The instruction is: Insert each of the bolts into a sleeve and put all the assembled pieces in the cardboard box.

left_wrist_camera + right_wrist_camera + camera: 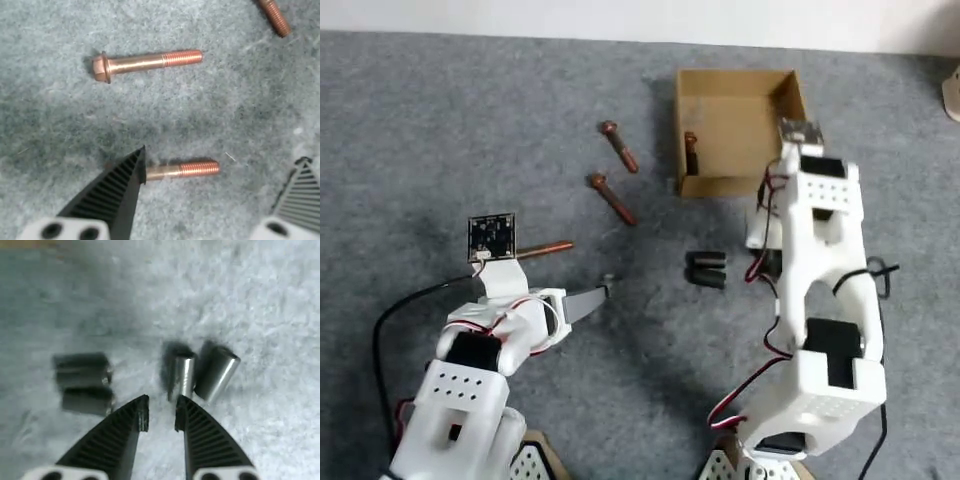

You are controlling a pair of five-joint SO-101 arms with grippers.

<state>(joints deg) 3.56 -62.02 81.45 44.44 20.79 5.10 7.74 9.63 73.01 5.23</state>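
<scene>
Three copper bolts lie loose on the grey carpet: one [545,248] next to my left arm and two [620,147] [612,198] farther off towards the cardboard box [790,100]. A bolt piece [691,152] lies inside the box. My left gripper [222,156] is open low over the carpet, one fingertip covering the head of the nearest bolt [187,169]; another bolt [147,62] lies beyond. My right gripper [161,412] hovers with a narrow gap and nothing between its fingers, just short of two silver sleeves [184,375] [217,371]. Two dark sleeves [706,268] lie to the side.
The right arm's white body [820,290] stands over the carpet beside the box, with its cables hanging there. A pale object [952,95] sits at the far right edge. Open carpet stretches across the far left.
</scene>
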